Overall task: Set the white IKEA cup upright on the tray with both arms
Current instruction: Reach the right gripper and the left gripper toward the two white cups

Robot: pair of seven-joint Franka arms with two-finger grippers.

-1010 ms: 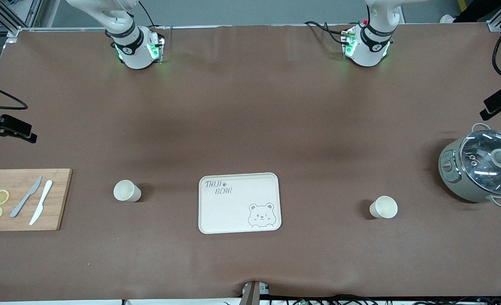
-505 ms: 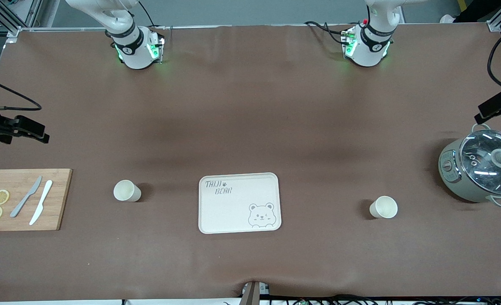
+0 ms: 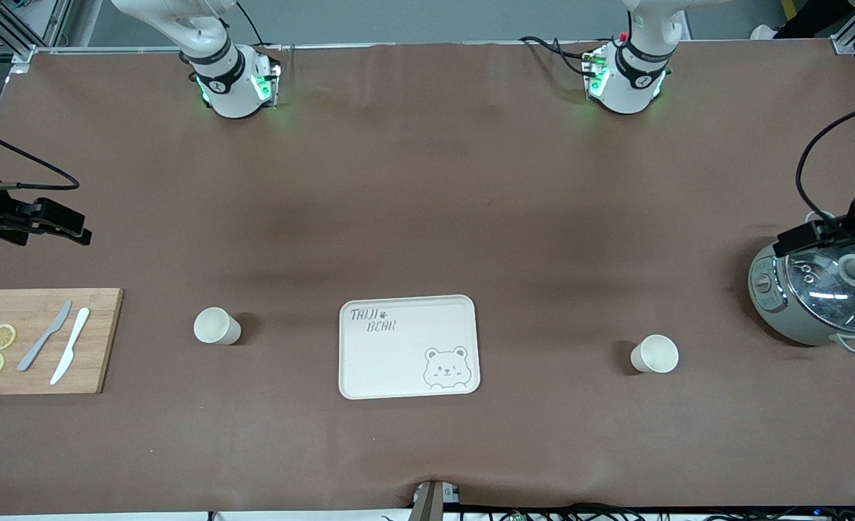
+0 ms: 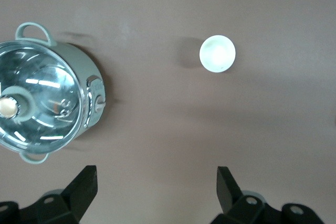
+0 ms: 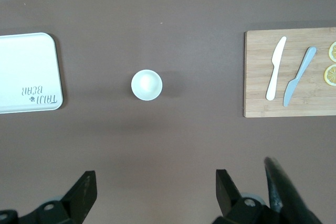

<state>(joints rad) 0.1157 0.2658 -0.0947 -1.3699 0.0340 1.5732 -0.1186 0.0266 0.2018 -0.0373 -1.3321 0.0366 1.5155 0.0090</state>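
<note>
The cream-white tray [image 3: 408, 347] with "TAIJI BEAR" lettering lies flat mid-table and holds nothing; its corner shows in the right wrist view [image 5: 26, 72]. Two white cups stand upright on the brown table, one [image 3: 217, 325] toward the right arm's end, also in the right wrist view [image 5: 146, 85], and one [image 3: 654, 354] toward the left arm's end, also in the left wrist view [image 4: 217, 53]. My right gripper [image 3: 73, 226] [image 5: 156, 182] is open and empty, high over bare table near the cutting board. My left gripper [image 3: 796, 239] [image 4: 156, 182] is open and empty, high over the pot's edge.
A wooden cutting board [image 3: 37, 340] [image 5: 289, 72] with two knives and lemon slices lies at the right arm's end. A grey pot with a glass lid [image 3: 818, 289] [image 4: 42, 108] stands at the left arm's end. Both arm bases stand along the table's back edge.
My left gripper has come in from the table's end to over the pot's edge. My right gripper has shifted a little toward the middle. The cups and tray have not moved.
</note>
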